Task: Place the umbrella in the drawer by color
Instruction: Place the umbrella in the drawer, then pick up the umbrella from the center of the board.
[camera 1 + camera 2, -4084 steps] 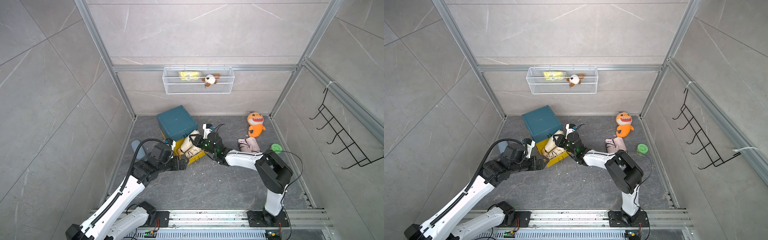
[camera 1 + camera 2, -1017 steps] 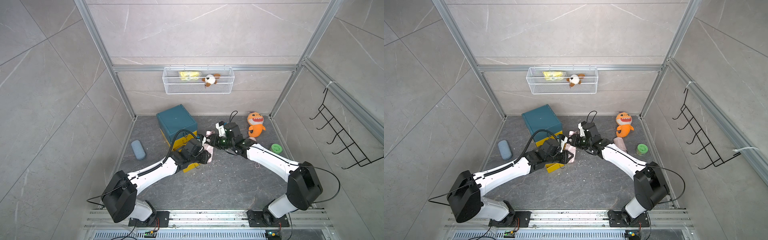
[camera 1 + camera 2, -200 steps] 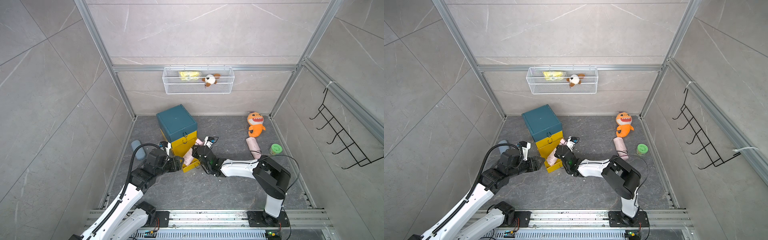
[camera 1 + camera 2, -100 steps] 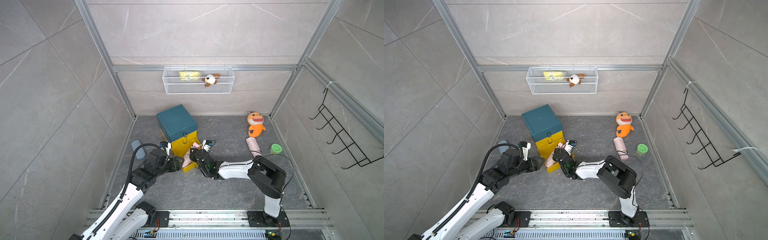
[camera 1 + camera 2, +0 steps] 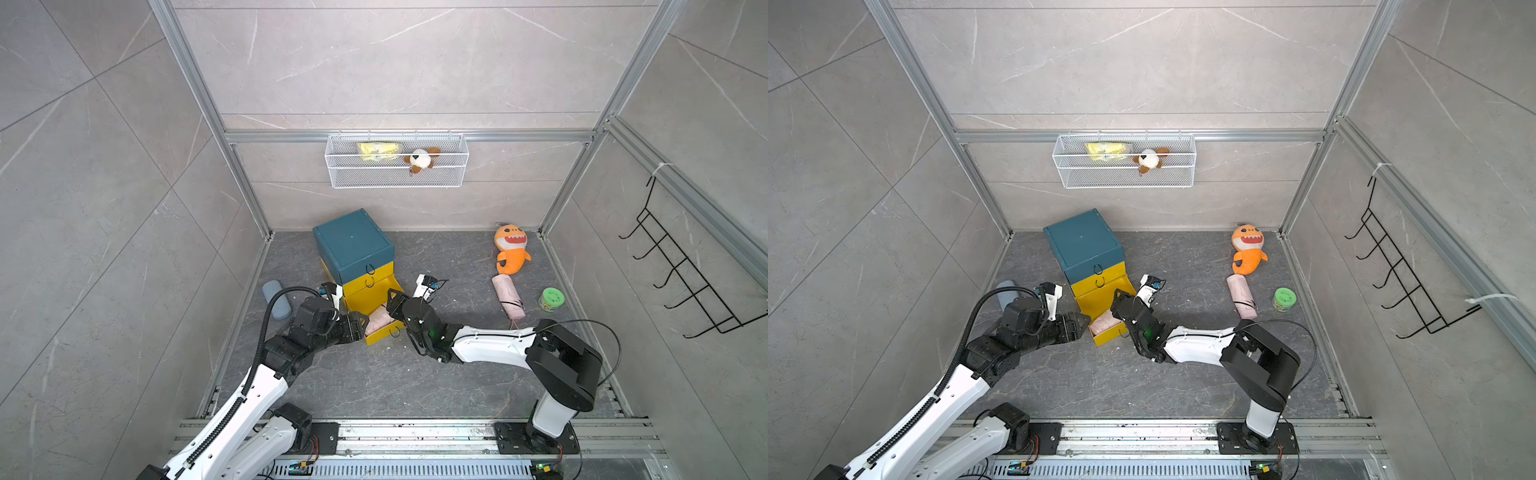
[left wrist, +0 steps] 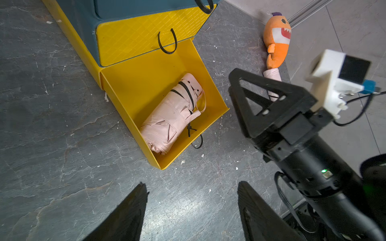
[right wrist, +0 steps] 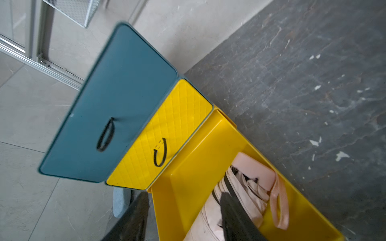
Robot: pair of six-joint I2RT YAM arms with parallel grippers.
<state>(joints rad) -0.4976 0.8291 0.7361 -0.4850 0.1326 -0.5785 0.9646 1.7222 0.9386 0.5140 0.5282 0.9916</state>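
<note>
**Umbrella down in the open drawer, right gripper letting go**

A second ago the folded pink umbrella (image 6: 173, 112) stood propped across the drawer's edge with the right gripper (image 7: 183, 195) closed on it. Now it lies flat inside the bottom yellow drawer (image 6: 146, 83), slantwise, with its handle end toward the drawer cabinet (image 5: 353, 241) and its wrist strap looped against the side wall. Both top views show it wholly within the drawer walls. The placing of this umbrella therefore looks done, and what is left is probably to draw the arm clear and fetch the other pink umbrella.

The right gripper hangs over the drawer's outer side. Its jaws have spread to a middling gap and hold nothing. In the right wrist view one finger crosses above the umbrella's cloth, but whether it brushes the cloth cannot be told.

The left gripper (image 6: 191, 183) hovers low over the bare floor (image 6: 62, 146) just in front of the drawer. Its jaws are well apart, it is empty, and it touches neither drawer nor umbrella.

A second pink umbrella (image 5: 508, 297) lies on the floor well apart from the cabinet, just beside the orange shark plush (image 5: 510, 249), and likely awaits its own turn.
</note>
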